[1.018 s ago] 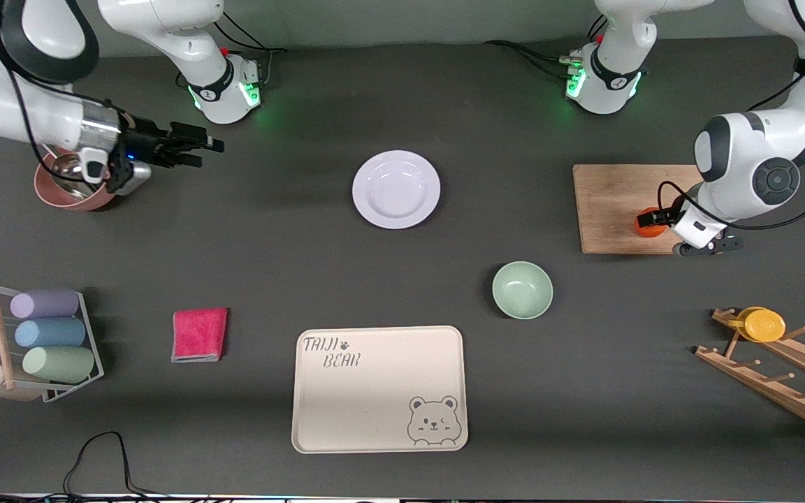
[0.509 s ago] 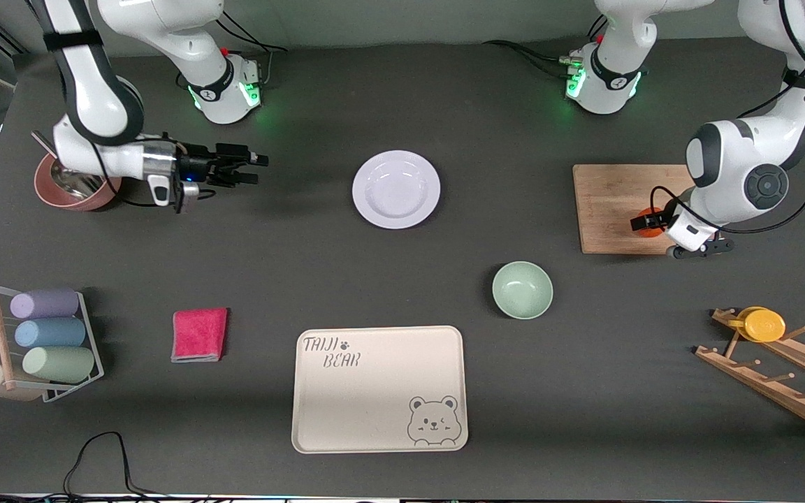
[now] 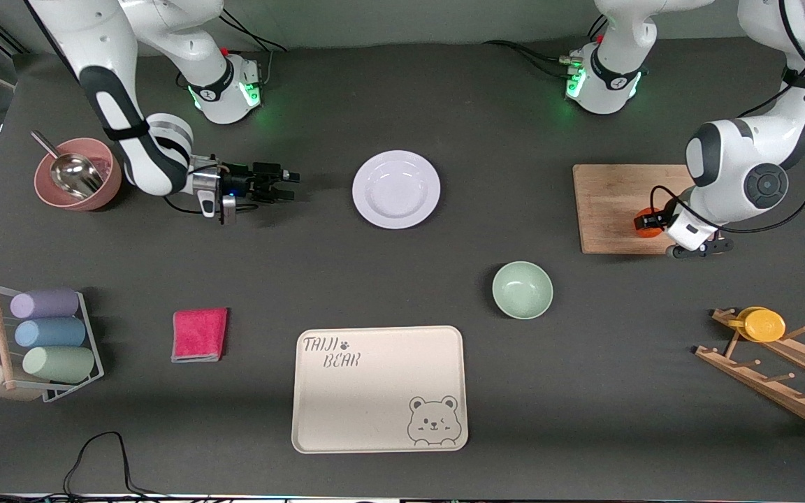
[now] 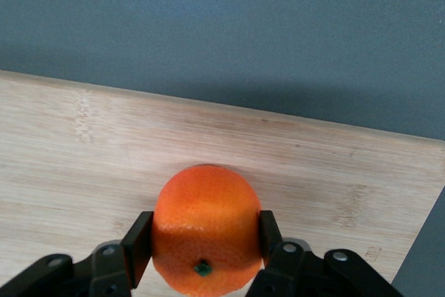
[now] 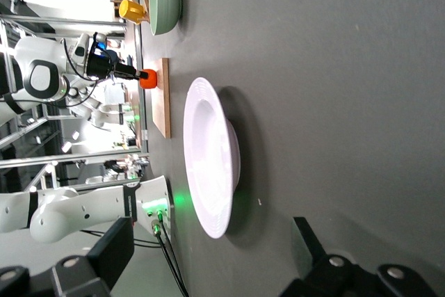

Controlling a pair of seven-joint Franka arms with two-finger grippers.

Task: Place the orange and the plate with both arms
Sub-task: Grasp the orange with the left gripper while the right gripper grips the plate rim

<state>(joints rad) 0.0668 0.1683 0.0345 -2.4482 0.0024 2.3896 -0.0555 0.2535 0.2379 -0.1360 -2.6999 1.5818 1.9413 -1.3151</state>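
The orange (image 4: pixel 205 227) sits on the wooden cutting board (image 3: pixel 608 202) at the left arm's end, clamped between the left gripper's (image 4: pixel 203 245) fingers (image 4: pixel 138 243); the plate (image 3: pixel 396 189) lies mid-table; beside it the right gripper (image 3: pixel 284 181) hovers low, fingers apart.

white arms (image 3: pixel 745 168), blk grippers, cables
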